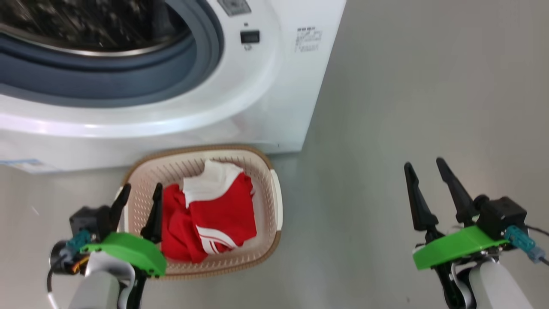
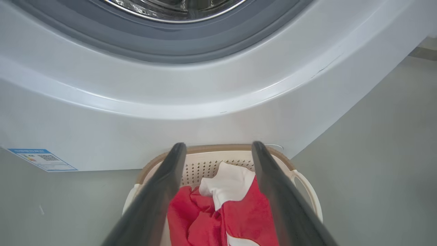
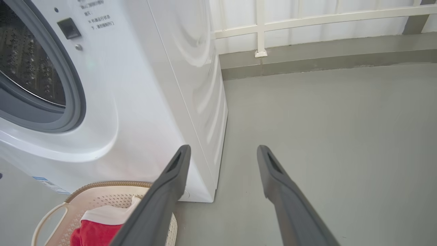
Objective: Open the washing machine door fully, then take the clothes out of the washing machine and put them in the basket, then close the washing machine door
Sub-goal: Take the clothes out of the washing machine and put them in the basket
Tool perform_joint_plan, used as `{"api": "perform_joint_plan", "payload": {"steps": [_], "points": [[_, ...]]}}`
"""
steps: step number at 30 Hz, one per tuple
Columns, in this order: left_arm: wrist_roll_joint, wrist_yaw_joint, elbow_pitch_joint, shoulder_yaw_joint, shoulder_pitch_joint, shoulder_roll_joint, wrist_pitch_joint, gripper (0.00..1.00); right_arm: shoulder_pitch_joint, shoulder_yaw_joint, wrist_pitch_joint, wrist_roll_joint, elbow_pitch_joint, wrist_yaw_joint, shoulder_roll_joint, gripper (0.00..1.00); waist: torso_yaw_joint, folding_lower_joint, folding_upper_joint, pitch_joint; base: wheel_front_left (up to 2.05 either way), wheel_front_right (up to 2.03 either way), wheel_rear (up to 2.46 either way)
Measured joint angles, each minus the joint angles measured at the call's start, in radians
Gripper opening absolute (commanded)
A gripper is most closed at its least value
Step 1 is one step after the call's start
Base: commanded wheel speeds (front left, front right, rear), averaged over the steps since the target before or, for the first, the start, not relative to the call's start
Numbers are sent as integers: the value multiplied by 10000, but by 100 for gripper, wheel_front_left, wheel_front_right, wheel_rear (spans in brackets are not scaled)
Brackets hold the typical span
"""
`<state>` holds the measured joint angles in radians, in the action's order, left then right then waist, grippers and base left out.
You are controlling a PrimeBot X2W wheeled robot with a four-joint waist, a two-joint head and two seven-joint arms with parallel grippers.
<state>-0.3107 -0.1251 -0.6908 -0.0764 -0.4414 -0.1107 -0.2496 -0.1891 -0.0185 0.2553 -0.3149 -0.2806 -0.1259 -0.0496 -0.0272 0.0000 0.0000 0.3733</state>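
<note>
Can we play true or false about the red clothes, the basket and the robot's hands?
1. The clothes lie in the basket. True.
2. The right gripper holds the clothes. False: it is open and empty, above the floor.
3. The basket stands in front of the washing machine. True.
4. The washing machine is closed. False: its drum is uncovered.
5. The left gripper is shut. False: it is open, by the basket.
</note>
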Motion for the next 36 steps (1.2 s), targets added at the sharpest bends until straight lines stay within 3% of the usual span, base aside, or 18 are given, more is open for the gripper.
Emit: {"api": "perform_joint_plan", "payload": {"steps": [17, 36], "points": [[736, 0, 3327, 729, 2568, 165, -2, 100, 1502, 280, 0, 88, -15, 0, 38, 100, 117, -1, 0, -2141, 0, 0, 0], [1174, 0, 5329, 1737, 5155, 418, 0, 100, 2744, 499, 0, 157, 245, 0, 92, 100, 188, 0, 0, -3316, 0, 0, 0]]}}
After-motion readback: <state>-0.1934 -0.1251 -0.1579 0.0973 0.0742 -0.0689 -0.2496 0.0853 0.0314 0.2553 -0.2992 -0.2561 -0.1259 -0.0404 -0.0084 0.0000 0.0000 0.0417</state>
